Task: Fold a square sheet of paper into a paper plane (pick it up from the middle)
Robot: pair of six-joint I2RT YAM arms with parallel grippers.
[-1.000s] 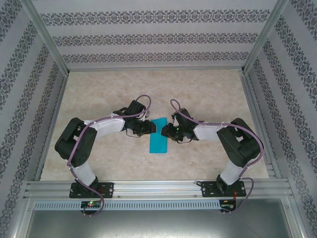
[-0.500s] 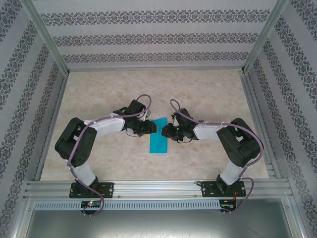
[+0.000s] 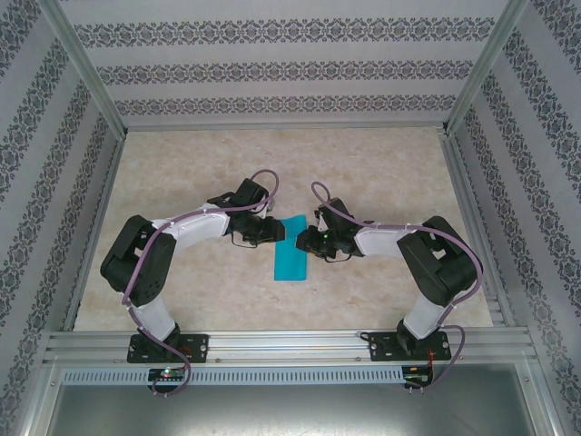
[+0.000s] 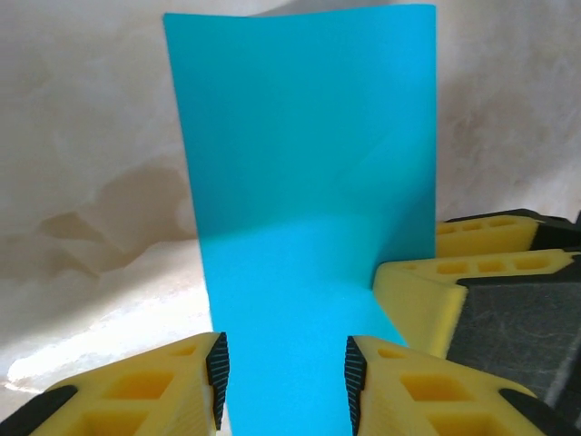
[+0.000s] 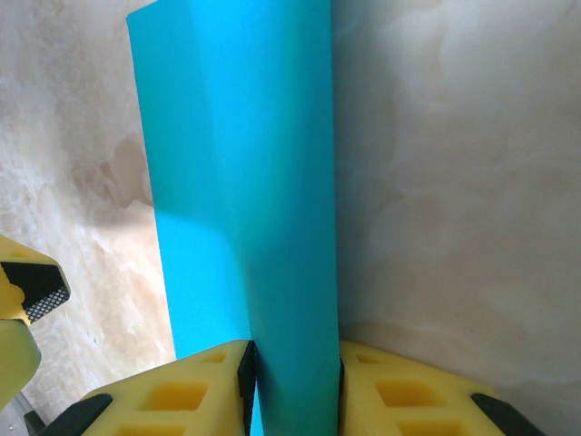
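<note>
Overhead camera looks down on the table point(image 3: 381, 163); both wrist cameras closely face the paper point(image 4: 300, 182).

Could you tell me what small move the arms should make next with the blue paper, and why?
Probably the right gripper should hold its strip still while the left gripper moves in over the paper. The square sheet of paper lies on the table as a narrow band, seemingly folded, with one lengthwise strip shaded as if tilted up between the right pads. The left gripper, jaws apart, hovers over the paper's left long edge.
</note>
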